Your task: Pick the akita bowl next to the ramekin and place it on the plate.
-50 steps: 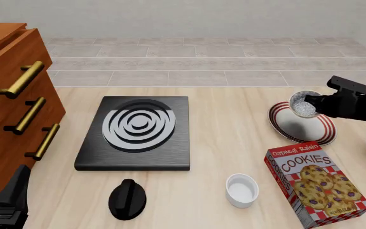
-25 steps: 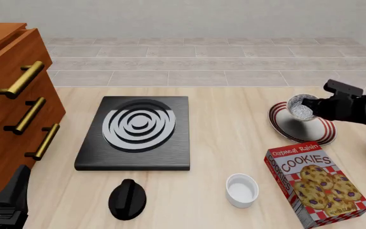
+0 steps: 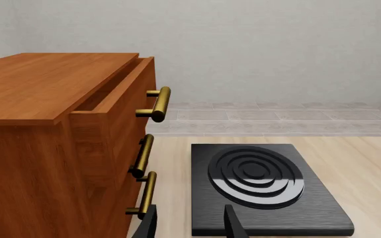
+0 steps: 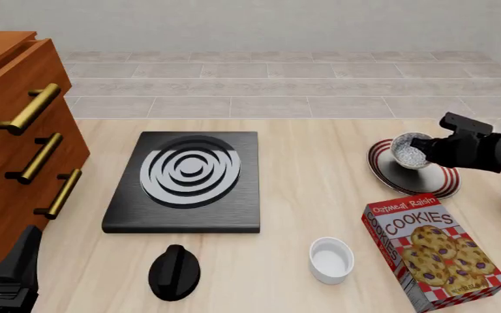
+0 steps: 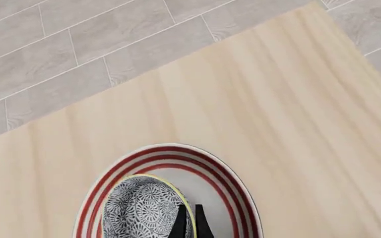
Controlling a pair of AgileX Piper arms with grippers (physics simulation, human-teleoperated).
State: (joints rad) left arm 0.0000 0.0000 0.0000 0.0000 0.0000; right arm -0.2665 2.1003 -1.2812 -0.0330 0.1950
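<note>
Speckled akita bowl (image 4: 409, 150) pinched at its rim by right gripper (image 4: 432, 151) | striped plate (image 4: 443, 184) directly beneath gripper | left gripper (image 3: 189, 225) spread, empty

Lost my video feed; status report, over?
Right gripper shut on bowl, over plate. Left gripper open, idle by stove. Nothing blocking.

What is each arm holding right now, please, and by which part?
The right tool is closed on the akita bowl, pinching its rim on the side facing the arm, above the plate. The left tool is open and holds nothing.
</note>
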